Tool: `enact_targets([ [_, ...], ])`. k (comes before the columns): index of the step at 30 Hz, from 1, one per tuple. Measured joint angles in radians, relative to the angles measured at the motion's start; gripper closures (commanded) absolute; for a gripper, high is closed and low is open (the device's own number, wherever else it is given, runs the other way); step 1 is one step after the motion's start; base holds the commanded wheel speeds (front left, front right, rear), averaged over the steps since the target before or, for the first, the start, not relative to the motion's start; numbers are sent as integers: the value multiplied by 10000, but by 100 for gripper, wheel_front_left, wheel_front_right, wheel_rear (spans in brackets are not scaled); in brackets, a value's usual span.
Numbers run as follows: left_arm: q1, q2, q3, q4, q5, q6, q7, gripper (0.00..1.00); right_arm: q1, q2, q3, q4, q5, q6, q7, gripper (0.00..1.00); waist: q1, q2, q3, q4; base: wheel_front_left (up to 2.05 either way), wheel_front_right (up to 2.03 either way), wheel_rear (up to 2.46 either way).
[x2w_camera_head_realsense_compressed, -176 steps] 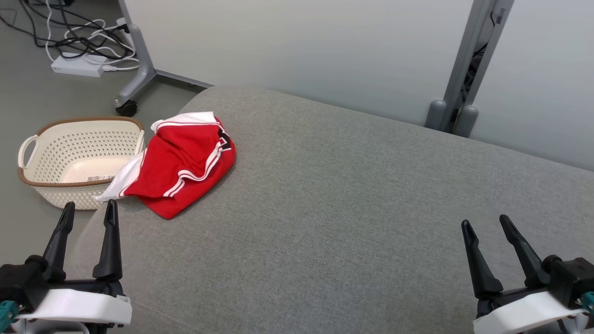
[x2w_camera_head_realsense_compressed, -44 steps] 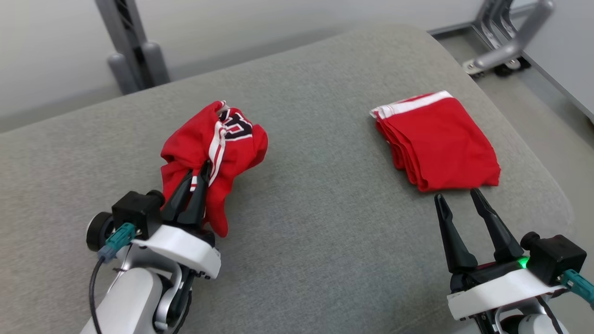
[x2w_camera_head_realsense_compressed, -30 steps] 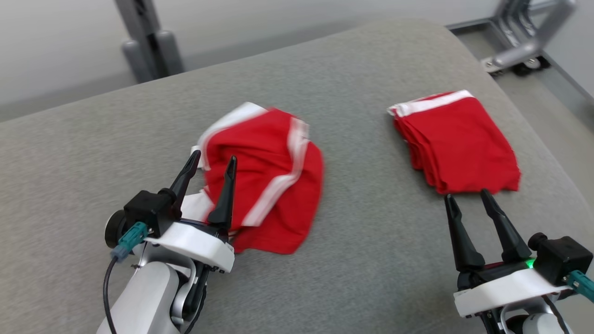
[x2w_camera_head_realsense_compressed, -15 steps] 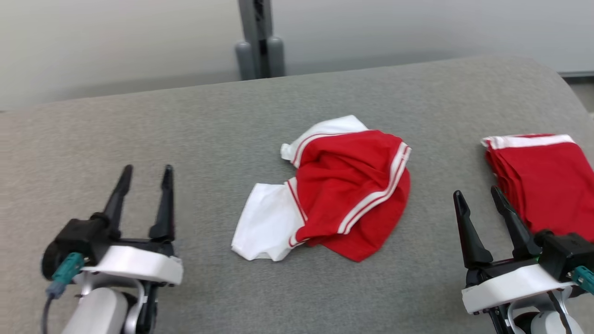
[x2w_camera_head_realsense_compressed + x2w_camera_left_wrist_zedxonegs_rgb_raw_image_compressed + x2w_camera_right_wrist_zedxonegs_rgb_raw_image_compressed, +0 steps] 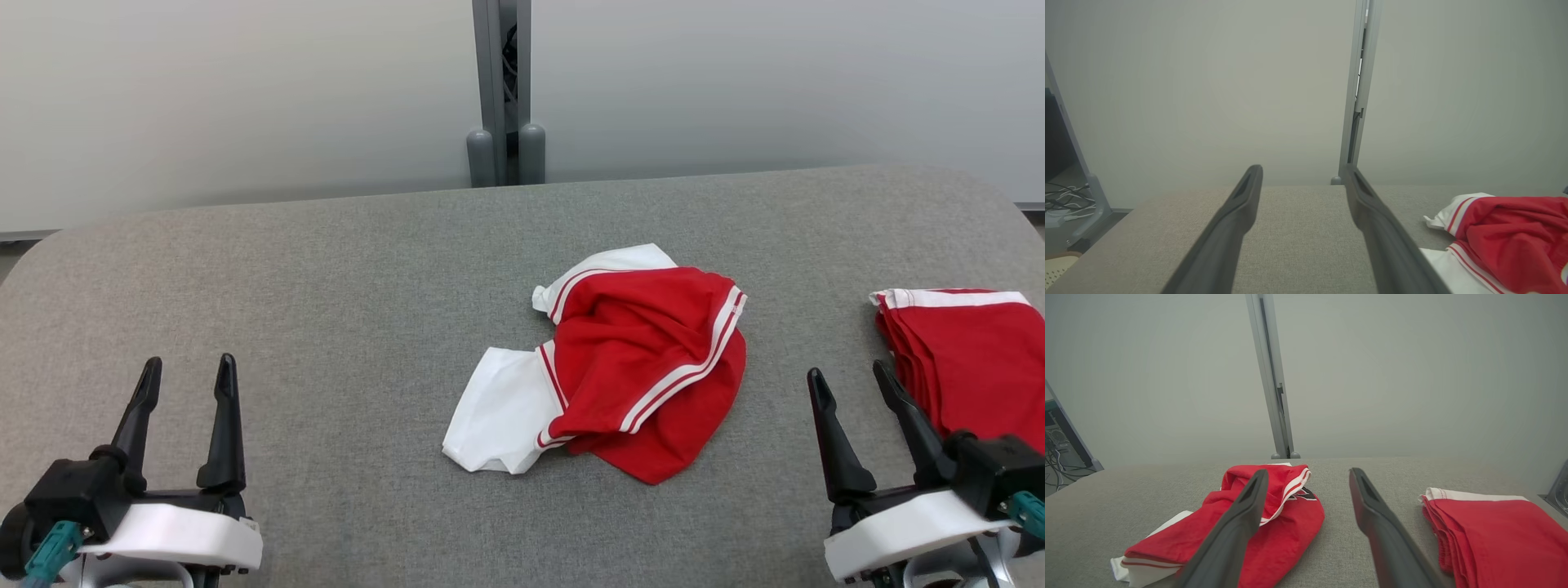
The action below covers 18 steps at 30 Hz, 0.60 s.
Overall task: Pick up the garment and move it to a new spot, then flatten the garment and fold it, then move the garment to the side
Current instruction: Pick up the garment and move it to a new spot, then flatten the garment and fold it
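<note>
One crumpled red cloth garment with white sleeve and white double stripes. Heaped, not flat. Red body bunched in soft folds, with one white sleeve spread out at the near left. A second white edge at the far side and a striped hem curving down the right side. Black lettering on the red cloth in the right wrist view, partly lost in a fold. Resting on the one grey fabric-covered table, free of both grippers.

Located between the two grippers and farther out than their fingertips:
- ahead and to the right of the left gripper, well apart from it
- ahead and to the left of the right gripper, also apart from it

Two grippers, each with two long dark fingers.
- Left: fingers spread wide, nothing between them but bare table cloth.
- Right: fingers likewise spread wide, nothing held.

One folded stack of red cloth with a white band along its far edge, just beside the right gripper on its right. Overlapped at the near left corner by the outer finger in the head view; contact not determinable. Layered edges showing down the left side of the stack.

Beyond the table, ahead of the fingertips: one grey upright post between two pale wall panels. Two rounded grey caps at its foot.
</note>
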Motion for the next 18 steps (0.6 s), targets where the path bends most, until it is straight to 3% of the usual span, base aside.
enact_targets([
  [18,724,155,-121,-890,2,416,525,0,545,-4,-144,-326,132,0,238,0,0,0,-269,-149,0,0,0],
])
